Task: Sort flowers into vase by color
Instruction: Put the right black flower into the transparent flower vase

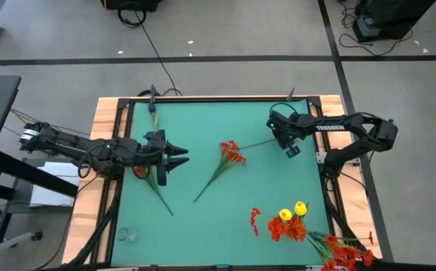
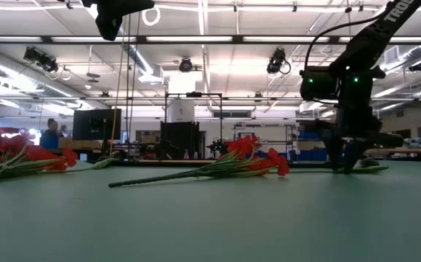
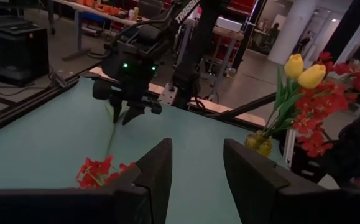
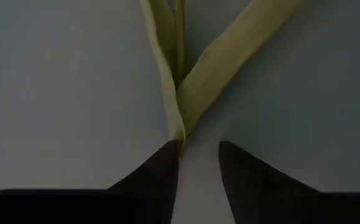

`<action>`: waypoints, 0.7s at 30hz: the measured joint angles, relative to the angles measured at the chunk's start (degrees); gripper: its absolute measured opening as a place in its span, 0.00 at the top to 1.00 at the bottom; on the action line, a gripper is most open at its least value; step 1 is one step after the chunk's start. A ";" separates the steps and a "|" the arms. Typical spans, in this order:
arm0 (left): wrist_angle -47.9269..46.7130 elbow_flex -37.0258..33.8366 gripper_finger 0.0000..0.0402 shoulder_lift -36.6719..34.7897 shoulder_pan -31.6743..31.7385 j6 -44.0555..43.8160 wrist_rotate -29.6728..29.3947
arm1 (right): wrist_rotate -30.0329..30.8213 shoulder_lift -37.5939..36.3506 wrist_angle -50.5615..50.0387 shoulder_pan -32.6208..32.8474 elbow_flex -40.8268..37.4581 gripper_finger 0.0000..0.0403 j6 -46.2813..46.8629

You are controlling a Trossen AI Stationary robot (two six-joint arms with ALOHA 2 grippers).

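The right gripper, fingers narrowly parted and pressed low to the table, straddles the leafy stalk end of a red flower lying mid-table. Light, floppy and thin, it looks best pinched mid-stalk. Open mat lies toward six o'clock. The left gripper waits open at nine o'clock.

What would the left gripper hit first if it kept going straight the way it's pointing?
Probably the right arm: the left gripper, fingers open, points across the mat toward it. In the left wrist view the red blooms lie just ahead and lower, so it might pass over them toward the right gripper.
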 joint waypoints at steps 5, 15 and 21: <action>-0.03 0.00 0.63 0.00 0.00 0.27 0.00 | 1.61 -1.43 1.23 -0.09 -0.30 0.77 1.01; 0.04 0.00 0.63 0.00 1.38 0.03 0.02 | 5.23 -1.19 1.73 -1.58 -0.34 0.77 -0.46; -0.01 0.00 0.63 0.00 1.40 0.24 -0.47 | 5.00 0.75 1.37 -3.72 -0.15 0.77 -6.65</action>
